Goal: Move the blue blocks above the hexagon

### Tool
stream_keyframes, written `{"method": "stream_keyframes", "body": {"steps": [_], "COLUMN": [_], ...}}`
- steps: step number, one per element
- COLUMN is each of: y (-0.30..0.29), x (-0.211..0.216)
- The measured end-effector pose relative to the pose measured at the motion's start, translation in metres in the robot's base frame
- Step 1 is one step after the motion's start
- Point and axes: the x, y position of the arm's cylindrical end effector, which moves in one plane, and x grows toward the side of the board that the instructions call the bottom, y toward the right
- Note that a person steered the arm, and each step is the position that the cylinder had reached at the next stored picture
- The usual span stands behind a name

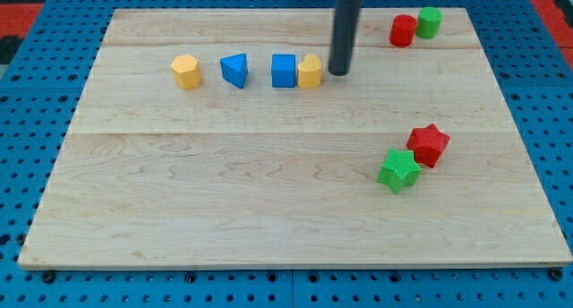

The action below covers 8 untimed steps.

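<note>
Unmarked wooden board [269, 192], plain blocks.

The dark rod [344, 30] reaches almost to the view's top edge, its upper end joined to a pale grey part of the arm. The blue cube [284, 71] sits just left of the yellow block [310, 72], leaving its heart shape clear. The red cylinder [403, 30] overlaps the green cylinder's [430, 22] lower left.

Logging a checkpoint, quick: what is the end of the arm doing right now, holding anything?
My tip: a bare rod holding nothing, just to the view's right of the yellow block beside the blue cube.
</note>
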Motion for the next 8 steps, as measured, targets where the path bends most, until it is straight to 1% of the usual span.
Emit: {"method": "stream_keyframes", "body": {"steps": [1, 3, 8], "y": [-0.049, -0.058, -0.185], "x": [0.000, 0.000, 0.000]}}
